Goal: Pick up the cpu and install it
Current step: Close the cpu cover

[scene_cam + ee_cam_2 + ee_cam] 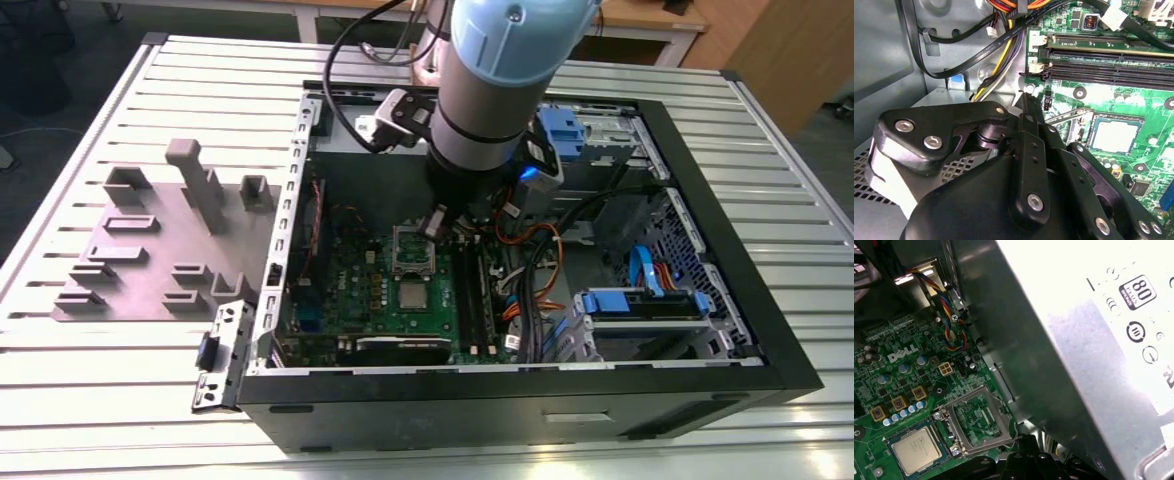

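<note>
Seemingly the closing of the open bracket (985, 442) is in hand, the cpu being already in its socket. It is seated flat near the motherboard's (909, 380) middle, metal top up, edges parallel to the board's; being square, no long axis is shown. The gripper (1026, 100) is held near that bracket; it is clenched.

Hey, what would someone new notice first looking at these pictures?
The big grey-blue robot arm reaching into the open computer case in the exterior view. Next, the bright green motherboard, with the silvery cpu beside the open socket bracket in the first wrist view.
</note>
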Action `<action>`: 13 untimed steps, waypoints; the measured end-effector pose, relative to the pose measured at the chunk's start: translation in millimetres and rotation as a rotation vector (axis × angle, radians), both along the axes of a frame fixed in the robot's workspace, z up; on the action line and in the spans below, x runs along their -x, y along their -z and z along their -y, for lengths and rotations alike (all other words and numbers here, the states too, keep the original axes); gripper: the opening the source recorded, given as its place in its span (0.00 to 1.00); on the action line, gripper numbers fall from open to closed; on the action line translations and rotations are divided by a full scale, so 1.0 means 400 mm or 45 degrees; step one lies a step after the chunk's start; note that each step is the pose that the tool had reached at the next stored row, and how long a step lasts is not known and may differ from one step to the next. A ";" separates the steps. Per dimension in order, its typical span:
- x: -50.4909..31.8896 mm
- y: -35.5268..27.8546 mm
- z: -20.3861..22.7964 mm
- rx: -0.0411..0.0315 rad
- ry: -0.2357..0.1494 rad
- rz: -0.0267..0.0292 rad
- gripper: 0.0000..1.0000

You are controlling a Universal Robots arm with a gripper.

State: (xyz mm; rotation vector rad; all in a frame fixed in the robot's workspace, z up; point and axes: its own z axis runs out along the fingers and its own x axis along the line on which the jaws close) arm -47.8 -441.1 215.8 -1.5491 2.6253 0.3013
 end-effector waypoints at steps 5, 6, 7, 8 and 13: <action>0.002 -0.007 0.000 0.0000 0.000 0.0000 0.11; 0.002 -0.009 0.000 0.0001 0.000 -0.0001 0.11; 0.002 -0.010 0.000 0.0001 0.000 -0.0001 0.11; 0.003 -0.012 0.000 0.0000 0.000 0.0000 0.11; 0.004 -0.020 0.000 0.0000 0.000 0.0000 0.11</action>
